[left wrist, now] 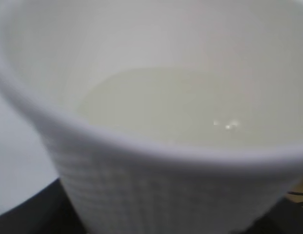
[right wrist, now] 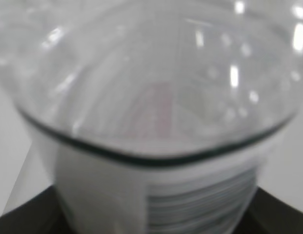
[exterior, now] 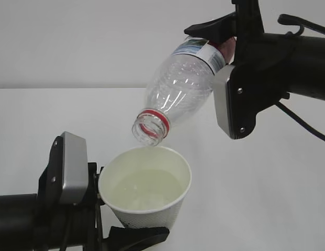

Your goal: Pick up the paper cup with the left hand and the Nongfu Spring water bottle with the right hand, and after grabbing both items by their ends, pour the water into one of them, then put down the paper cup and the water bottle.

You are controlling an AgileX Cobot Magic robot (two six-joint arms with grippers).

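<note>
The white paper cup (exterior: pixel 147 212) is held low at the left with my left gripper (exterior: pixel 120 219) shut round its lower part; one black finger (exterior: pixel 138 236) shows under it. Clear water (exterior: pixel 146 189) lies inside the cup. Up close, the left wrist view fills with the cup (left wrist: pixel 156 190) and its water (left wrist: pixel 166 107). The Nongfu Spring water bottle (exterior: pixel 178 86) is tipped mouth-down, its red-ringed open neck (exterior: pixel 150 127) just above the cup's far rim. My right gripper (exterior: pixel 222 47) is shut on the bottle's label end. The bottle (right wrist: pixel 156 97) looks empty and no stream shows.
A plain white table (exterior: pixel 267 198) runs under both arms, with a white wall (exterior: pixel 73 42) behind. The right arm's black cable (exterior: pixel 303 123) hangs at the far right. No other objects show.
</note>
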